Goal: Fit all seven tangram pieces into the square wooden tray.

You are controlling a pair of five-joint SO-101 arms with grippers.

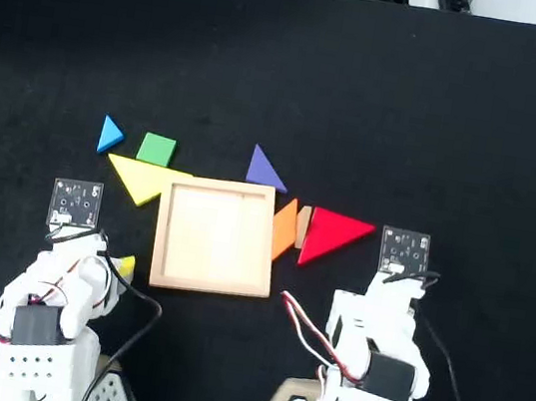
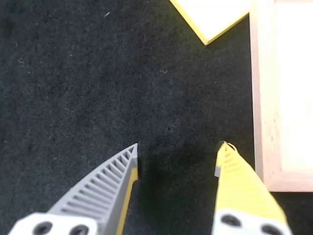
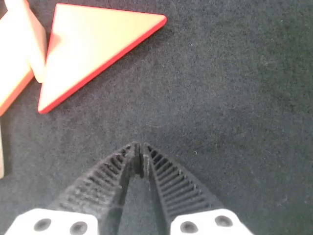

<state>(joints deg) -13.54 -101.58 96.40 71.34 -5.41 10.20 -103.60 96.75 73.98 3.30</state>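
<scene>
The square wooden tray [image 1: 211, 278] lies mid-table with nothing inside it. Around it lie a blue triangle [image 1: 109, 134], a green square [image 1: 156, 150], a large yellow triangle [image 1: 145, 180], a purple triangle [image 1: 266, 169], an orange parallelogram [image 1: 285, 228], a small tan piece [image 1: 302, 226] and a large red triangle [image 1: 332, 232]. My left gripper [image 2: 178, 152] stands open over bare cloth just left of the tray rim [image 2: 259, 98], short of the yellow triangle's corner [image 2: 210, 14]. My right gripper [image 3: 138, 147] is shut on nothing, a little short of the red triangle [image 3: 88, 44].
Black cloth covers the table. The two arm bases [image 1: 44, 349] [image 1: 370, 397] stand at the near edge, with loose cables between them. Each wrist carries a small marker board [image 1: 76, 202] [image 1: 405, 251]. Bare cloth stretches beyond the pieces.
</scene>
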